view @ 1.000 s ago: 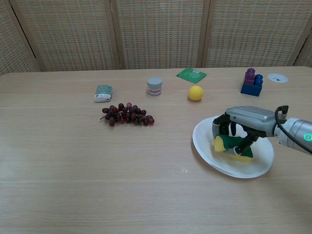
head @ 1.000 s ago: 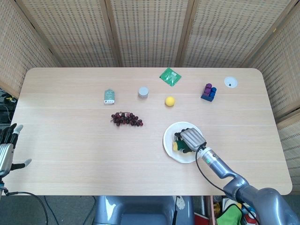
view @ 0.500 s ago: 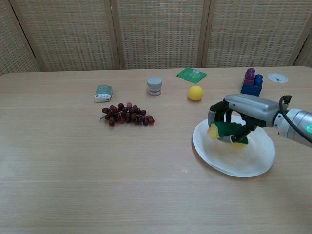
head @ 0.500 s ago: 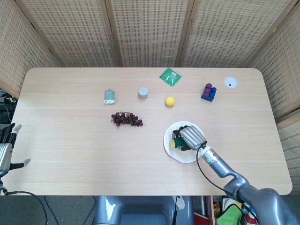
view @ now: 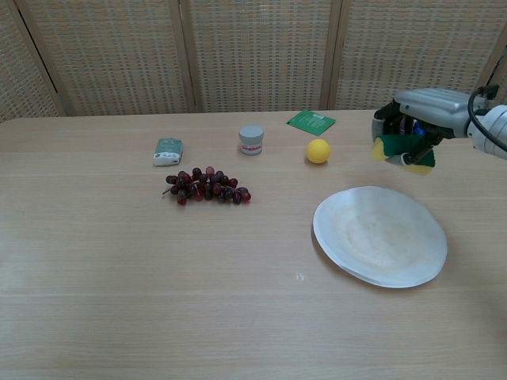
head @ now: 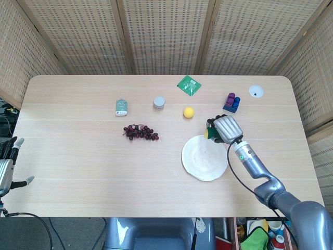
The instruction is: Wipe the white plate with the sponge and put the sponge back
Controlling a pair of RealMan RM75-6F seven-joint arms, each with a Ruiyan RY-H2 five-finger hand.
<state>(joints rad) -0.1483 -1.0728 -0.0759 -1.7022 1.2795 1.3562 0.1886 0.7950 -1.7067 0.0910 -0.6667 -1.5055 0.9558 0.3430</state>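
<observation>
The white plate (head: 204,158) (view: 379,235) lies bare on the table, right of centre. My right hand (head: 225,128) (view: 416,117) hangs in the air beyond the plate's far edge and grips the yellow-and-green sponge (head: 211,133) (view: 404,149), which peeks out under the fingers. At the far left edge of the head view, off the table, my left hand (head: 8,162) holds nothing and its fingers are apart.
A yellow ball (head: 188,112) (view: 318,150) lies just left of the raised hand. Purple and blue blocks (head: 231,102) stand behind it. A green packet (head: 189,85), a small jar (head: 159,102), a green-white box (head: 121,107) and grapes (head: 140,132) lie further left.
My right hand has lifted off the plate with the sponge and moved to just beyond its far edge. The plate now shows bare. The left hand has stayed put.
</observation>
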